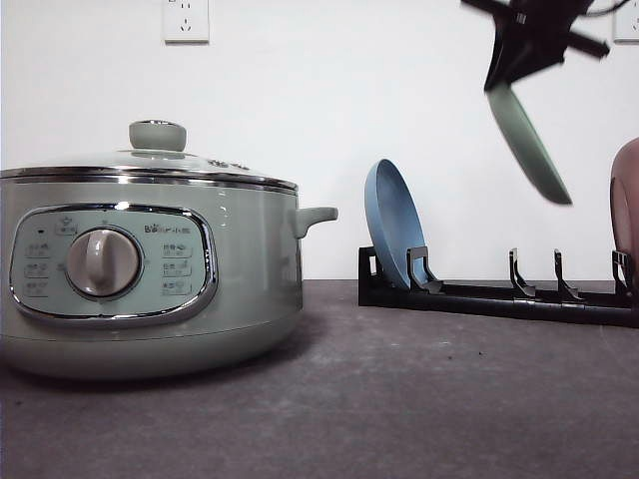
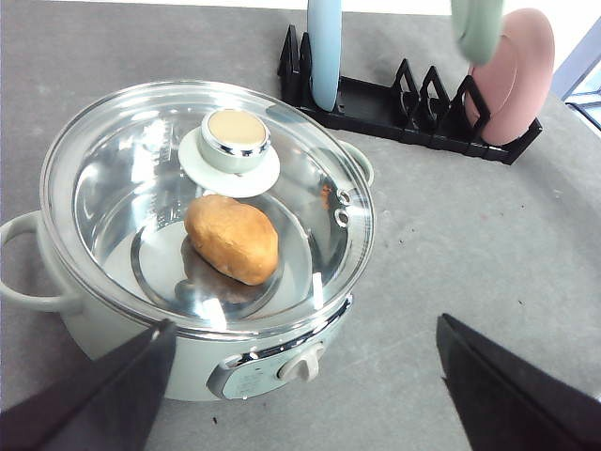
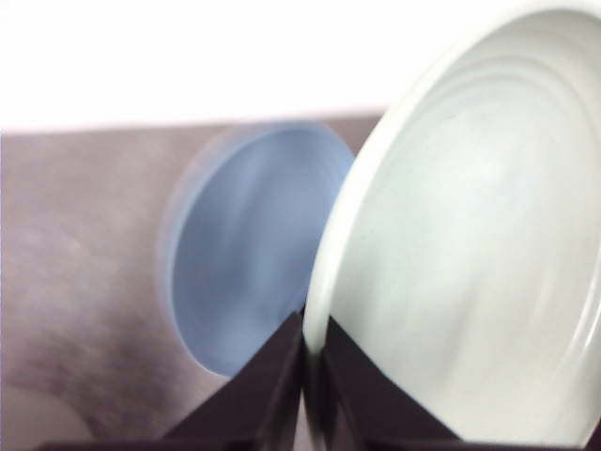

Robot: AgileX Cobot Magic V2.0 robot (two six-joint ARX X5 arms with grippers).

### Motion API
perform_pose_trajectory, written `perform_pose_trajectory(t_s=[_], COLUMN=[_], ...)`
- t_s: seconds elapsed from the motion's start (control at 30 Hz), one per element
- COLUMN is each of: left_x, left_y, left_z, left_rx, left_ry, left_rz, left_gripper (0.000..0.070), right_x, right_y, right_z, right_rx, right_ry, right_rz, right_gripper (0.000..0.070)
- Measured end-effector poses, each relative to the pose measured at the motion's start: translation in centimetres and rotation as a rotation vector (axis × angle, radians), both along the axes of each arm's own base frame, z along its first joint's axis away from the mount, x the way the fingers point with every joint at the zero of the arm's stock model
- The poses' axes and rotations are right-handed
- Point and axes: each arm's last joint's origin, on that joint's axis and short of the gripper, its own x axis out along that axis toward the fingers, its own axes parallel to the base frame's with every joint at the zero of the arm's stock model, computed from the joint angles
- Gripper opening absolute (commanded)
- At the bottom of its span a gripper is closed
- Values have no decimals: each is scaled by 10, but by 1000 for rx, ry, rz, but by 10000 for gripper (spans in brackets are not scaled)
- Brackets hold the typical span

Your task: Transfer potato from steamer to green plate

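The potato (image 2: pixel 232 238) lies inside the steamer (image 1: pixel 150 289), seen through its shut glass lid (image 2: pixel 207 202). The steamer stands at the left of the table. My right gripper (image 1: pixel 502 82) is high at the upper right, above the rack, and is shut on the rim of the green plate (image 1: pixel 527 142), which hangs tilted in the air. The right wrist view shows the same plate (image 3: pixel 470 244) close up, its rim pinched between the fingers (image 3: pixel 263 395). My left gripper (image 2: pixel 300 395) hovers open above the steamer's front, fingers spread wide.
A black dish rack (image 1: pixel 499 294) sits at the back right. A blue plate (image 1: pixel 392 225) stands upright in its left slot and a pink plate (image 2: pixel 515 80) stands at its right end. A wall socket (image 1: pixel 186 20) is behind the steamer.
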Motion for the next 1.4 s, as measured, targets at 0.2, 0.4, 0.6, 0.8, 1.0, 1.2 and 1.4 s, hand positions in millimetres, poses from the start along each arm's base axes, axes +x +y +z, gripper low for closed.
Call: perform_pose_trajectory(t_s=[0.2,0.4,0.6,0.8,1.0,1.2,1.4], left_x=[0,0,0,0,0,0,0], left_y=[0,0,0,0,0,0,0], left_z=[0,0,0,0,0,0,0], left_rx=[0,0,0,0,0,0,0], left_ry=[0,0,0,-2,-3,-3,-3], left_rz=[0,0,0,0,0,0,0], left_gripper=[566,566,566,566,566,566,566], right_x=[-32,-75,-106,-135,-158,-184,-211], right_y=[11,27,44,72,108,136,152], right_z=[26,49,48,33,-8,-58,-99], right_rx=[-13,-77,-201,-372,-549,-721,-880], right_ry=[-48,-83,-7,124,234,317,344], right_rz=[60,162,267,394,518,624,684], right_gripper=[0,0,0,0,1,0,0])
